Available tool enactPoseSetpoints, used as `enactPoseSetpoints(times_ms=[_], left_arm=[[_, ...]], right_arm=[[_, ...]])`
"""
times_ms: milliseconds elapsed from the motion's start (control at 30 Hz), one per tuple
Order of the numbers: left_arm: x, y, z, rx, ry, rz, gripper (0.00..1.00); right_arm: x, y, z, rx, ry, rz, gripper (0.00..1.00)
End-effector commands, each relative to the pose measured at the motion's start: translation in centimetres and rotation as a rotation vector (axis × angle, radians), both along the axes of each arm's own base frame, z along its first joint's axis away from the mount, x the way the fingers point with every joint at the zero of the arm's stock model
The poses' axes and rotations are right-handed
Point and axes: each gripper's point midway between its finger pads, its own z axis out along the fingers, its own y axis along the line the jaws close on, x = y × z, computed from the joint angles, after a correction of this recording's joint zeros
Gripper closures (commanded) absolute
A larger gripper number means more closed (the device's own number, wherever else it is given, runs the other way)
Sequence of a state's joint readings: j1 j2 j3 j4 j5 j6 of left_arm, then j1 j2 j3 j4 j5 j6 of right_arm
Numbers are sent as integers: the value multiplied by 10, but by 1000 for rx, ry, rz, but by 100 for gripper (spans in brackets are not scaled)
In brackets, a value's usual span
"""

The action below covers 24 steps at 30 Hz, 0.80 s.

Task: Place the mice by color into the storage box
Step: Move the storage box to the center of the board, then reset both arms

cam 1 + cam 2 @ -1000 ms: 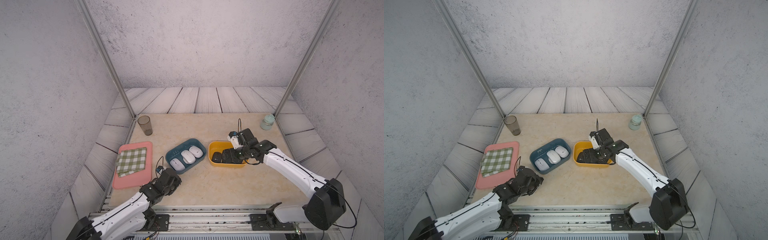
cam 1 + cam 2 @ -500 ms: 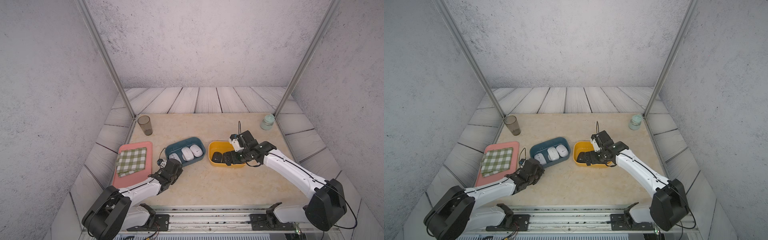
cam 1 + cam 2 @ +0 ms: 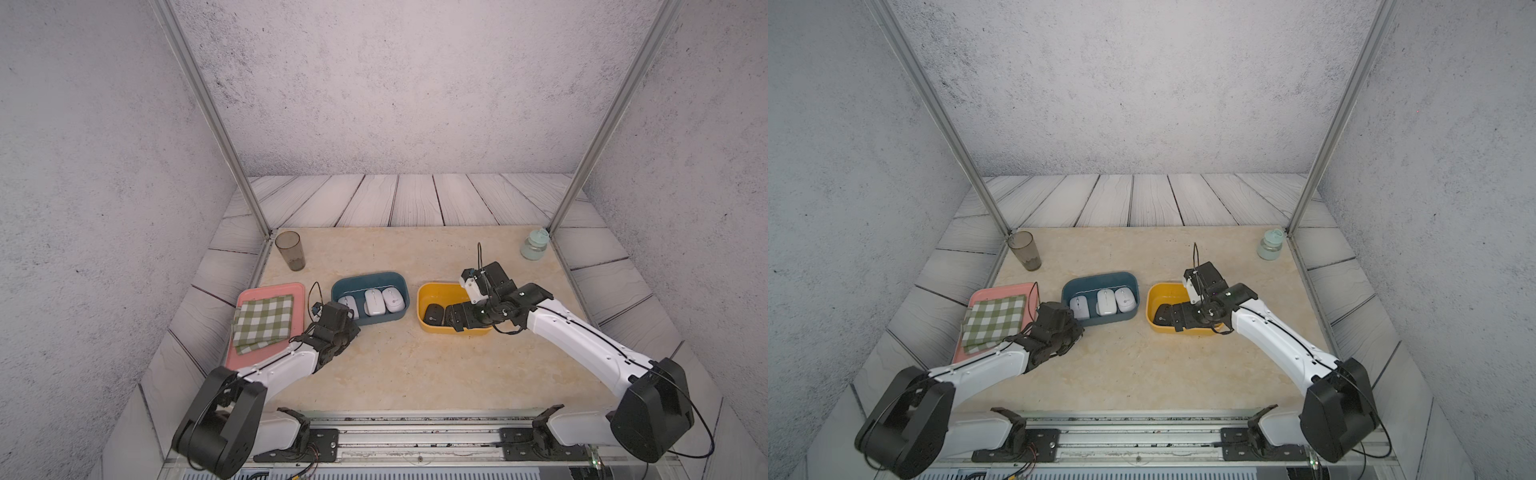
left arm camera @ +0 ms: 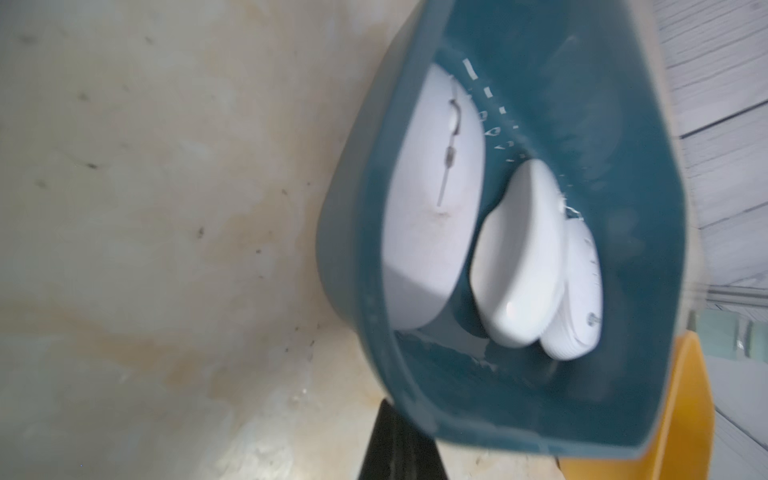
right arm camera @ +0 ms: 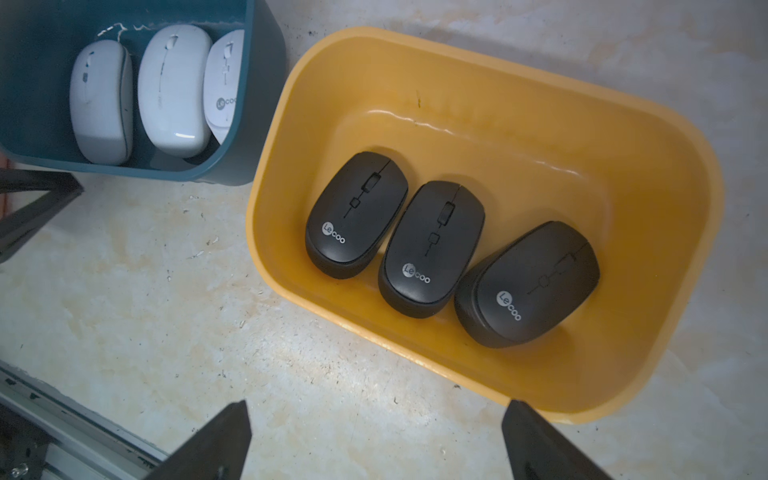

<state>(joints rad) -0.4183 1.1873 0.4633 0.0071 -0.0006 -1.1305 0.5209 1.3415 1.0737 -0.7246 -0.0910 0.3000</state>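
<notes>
Change: Within the last second the left arm (image 3: pixel 282 365) reached forward from the front edge of the worktop (image 3: pixel 415 365) to the near left corner of the blue box (image 3: pixel 386 316). The box turned from a slant to sit squarer beside the yellow box (image 3: pixel 436 330).
Left fingers: The left fingers (image 4: pixel 395 440) were pressed together and held nothing. Their tip sat close under the blue box's near wall, but actual contact could not be confirmed.
Right fingers: The right fingers (image 5: pixel 216 440) stood wide apart and empty above the near rim of the yellow box, much as they had a second before.
White mice: Three white mice (image 5: pixel 174 91) lay side by side inside the blue box.
Black mice: Three black mice (image 5: pixel 432 245) lay in a row inside the yellow box.
Meaning: The sorting looked finished, as no mouse lay loose on the worktop. Only straightening the boxes and drawing the arms back seemed left to do.
Nearby: A pink tray (image 3: pixel 249 293) carrying a green checked cloth (image 3: pixel 264 322) lay just beside the left arm. A smoky tumbler (image 3: pixel 289 251) stood at the far left corner and a pale green bottle (image 3: pixel 534 246) at the far right, both well apart from the boxes.
In the way: The tray's edge ran close along the left arm. The yellow box's rim lay under the right fingers, so lifting them looked safer than sliding them sideways.
</notes>
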Motion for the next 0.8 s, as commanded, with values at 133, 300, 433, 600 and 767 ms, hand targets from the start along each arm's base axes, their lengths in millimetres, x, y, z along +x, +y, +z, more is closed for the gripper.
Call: enactPoseSetpoints(times_ms=[133, 300, 433, 600, 767], left_arm=[[-23, 64, 99, 246, -270, 31, 55], [-8, 110, 139, 420, -301, 21, 3], [22, 165, 111, 412, -124, 132, 2], [66, 195, 106, 585, -142, 55, 2], [93, 197, 121, 732, -359, 5, 2]], right_arm=[[24, -44, 28, -67, -128, -105, 1], [52, -97, 43, -57, -218, -283, 1], [68, -158, 44, -154, -296, -459, 1], [81, -223, 39, -93, -406, -663, 1], [105, -235, -1, -100, -513, -627, 1]])
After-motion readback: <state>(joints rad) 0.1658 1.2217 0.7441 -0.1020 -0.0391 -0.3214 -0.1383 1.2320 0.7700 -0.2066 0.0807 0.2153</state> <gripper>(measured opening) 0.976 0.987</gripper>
